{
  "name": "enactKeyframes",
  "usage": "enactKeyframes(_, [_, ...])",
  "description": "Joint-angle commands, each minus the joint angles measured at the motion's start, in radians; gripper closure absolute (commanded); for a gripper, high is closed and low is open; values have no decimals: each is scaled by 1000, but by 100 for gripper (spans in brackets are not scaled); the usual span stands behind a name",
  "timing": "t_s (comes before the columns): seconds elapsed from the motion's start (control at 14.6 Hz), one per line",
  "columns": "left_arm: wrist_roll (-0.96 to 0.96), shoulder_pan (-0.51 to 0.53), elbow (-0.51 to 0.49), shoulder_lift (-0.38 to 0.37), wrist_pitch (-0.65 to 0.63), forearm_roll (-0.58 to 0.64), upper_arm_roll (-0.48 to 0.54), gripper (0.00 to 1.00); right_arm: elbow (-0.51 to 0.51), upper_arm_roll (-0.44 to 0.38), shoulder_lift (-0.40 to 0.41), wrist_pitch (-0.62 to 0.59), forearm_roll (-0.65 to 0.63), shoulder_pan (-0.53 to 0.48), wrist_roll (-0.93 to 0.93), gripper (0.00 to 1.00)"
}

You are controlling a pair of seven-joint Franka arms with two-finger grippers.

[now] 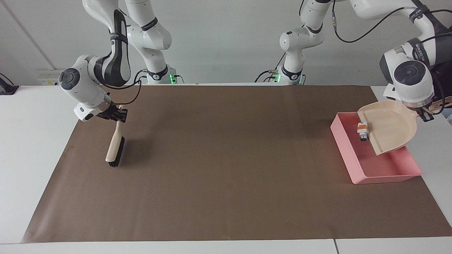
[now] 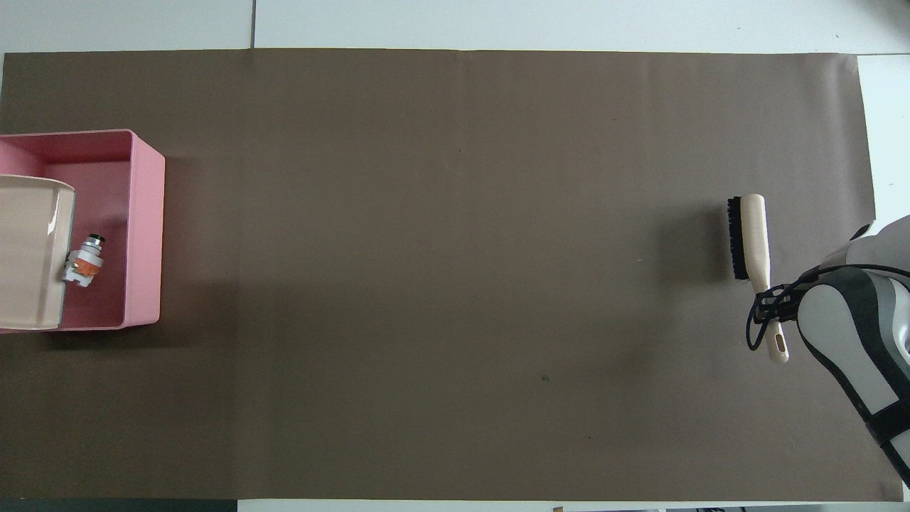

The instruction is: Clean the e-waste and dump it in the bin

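I'm tipping the dustpan (image 1: 390, 127), clenched in my left gripper (image 1: 425, 115), over the bin (image 1: 348, 155); white e-waste (image 1: 362, 129) slides off, so next I tilt steeper while the right gripper (image 1: 118, 115) grips the brush (image 1: 114, 150).

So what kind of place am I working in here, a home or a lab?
Most likely a robotics lab: two arms are mounted at a white table covered by brown paper, with a bare wall and a staged pink bin, dustpan and brush.
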Motion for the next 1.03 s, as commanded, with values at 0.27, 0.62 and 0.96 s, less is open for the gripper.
enactKeyframes(0.27, [-5, -60, 3, -132, -122, 69, -7, 100, -61, 17, -45, 57, 19, -25, 12, 85])
enactKeyframes(0.62, [-17, -127, -28, -178, -187, -205, -25, 100, -69, 17, -47, 61, 19, -25, 0, 78])
enactKeyframes(0.96, [-107, -338, -130, -169, -166, -383, -25, 100, -84, 16, -55, 75, 16, -25, -52, 77])
